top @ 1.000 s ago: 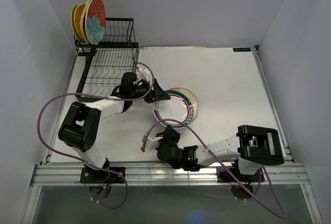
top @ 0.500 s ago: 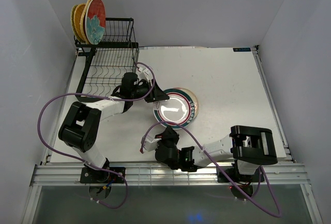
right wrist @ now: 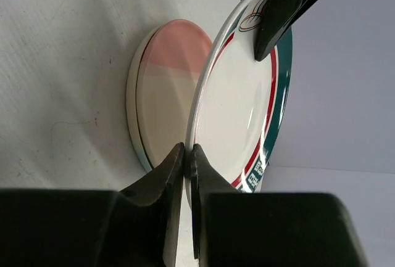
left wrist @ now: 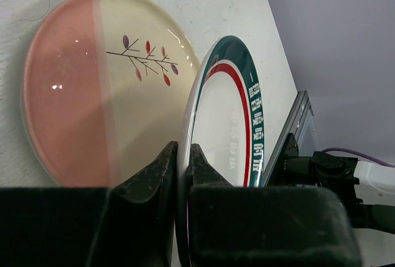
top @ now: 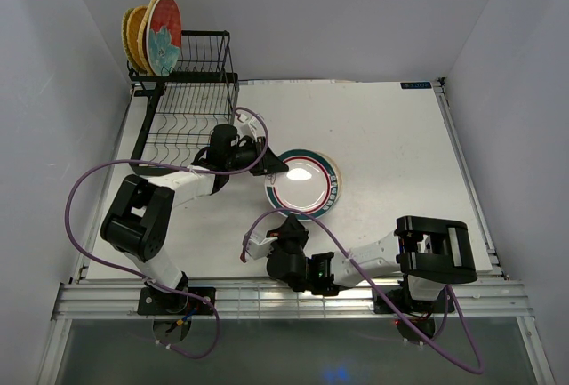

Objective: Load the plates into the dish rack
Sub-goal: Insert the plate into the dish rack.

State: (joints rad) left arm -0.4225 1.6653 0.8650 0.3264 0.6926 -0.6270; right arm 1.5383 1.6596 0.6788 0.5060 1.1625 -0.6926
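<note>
A white plate with green and red rim rings (top: 302,183) is held tilted over the table by both grippers. My left gripper (left wrist: 183,156) is shut on its left rim, also seen from above (top: 271,169). At the plate's near rim (right wrist: 237,100) my right gripper (right wrist: 187,156) is shut too, and from above it shows at the plate's front edge (top: 289,223). A pink-and-white plate (left wrist: 92,82) lies flat on the table beneath it, and its edge shows past the white plate (top: 332,165). The black wire dish rack (top: 187,100) stands at the far left.
Two yellow-orange plates (top: 135,34) and a red and teal plate (top: 164,34) stand upright in the rack's raised rear tier. Purple cables loop over the table by both arms. White walls close the table in on the left, back and right.
My left gripper has shut on the white plate's rim. The plate has tipped slightly flatter. My right arm has hardly moved.
</note>
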